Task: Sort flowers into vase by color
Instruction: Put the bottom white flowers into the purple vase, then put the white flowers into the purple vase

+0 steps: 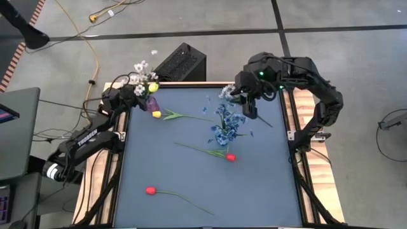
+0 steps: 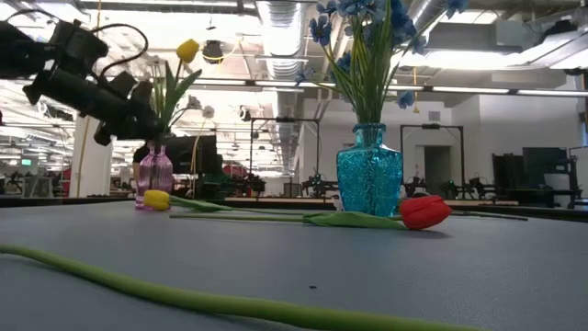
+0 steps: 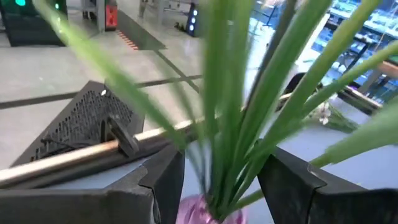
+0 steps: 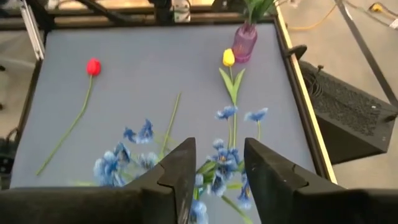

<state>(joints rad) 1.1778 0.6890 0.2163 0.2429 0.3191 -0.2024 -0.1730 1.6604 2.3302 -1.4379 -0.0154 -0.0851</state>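
A pink vase [image 1: 153,103] stands at the table's far left corner and holds a yellow tulip [image 2: 187,49] and white blossoms [image 1: 140,67]. My left gripper [image 3: 221,180] is open just above the vase, with one finger on each side of the green stems [image 3: 242,106]. A blue vase [image 2: 369,179] full of blue sprigs [image 1: 226,124] stands mid-table. My right gripper [image 4: 221,174] hovers open over those sprigs. A yellow tulip [image 1: 156,114] and two red tulips [image 1: 230,156] [image 1: 150,189] lie flat on the table.
A black perforated box [image 1: 181,62] sits just beyond the far edge, behind the pink vase. Wooden rails [image 1: 297,159] run along both sides of the table. The near right part of the grey table top [image 1: 261,191] holds nothing.
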